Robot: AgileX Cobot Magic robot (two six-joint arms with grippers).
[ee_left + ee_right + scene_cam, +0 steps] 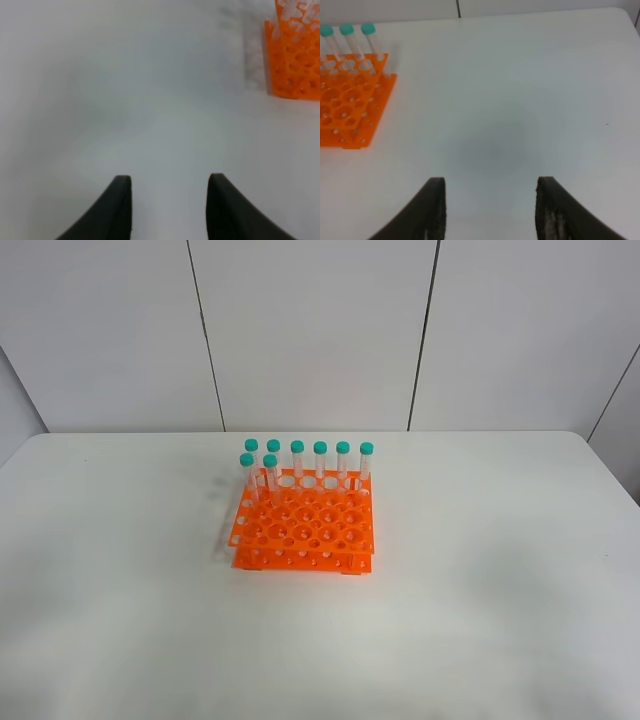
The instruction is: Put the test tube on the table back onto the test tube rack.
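The orange test tube rack (pixel 303 532) stands in the middle of the white table (pixel 480 600). Several clear test tubes with teal caps (pixel 320 462) stand upright in it: a full back row and two (pixel 270 475) in the second row at the left. No tube lies on the table in any view. Neither gripper shows in the exterior high view. My left gripper (pixel 170 202) is open and empty above bare table, with a corner of the rack (pixel 295 65) at the edge of its view. My right gripper (pixel 490 207) is open and empty, apart from the rack (pixel 350 107) and three tubes (pixel 347 42).
White wall panels (pixel 310 330) rise behind the table's far edge. The table's rounded right corner (pixel 627 15) shows in the right wrist view.
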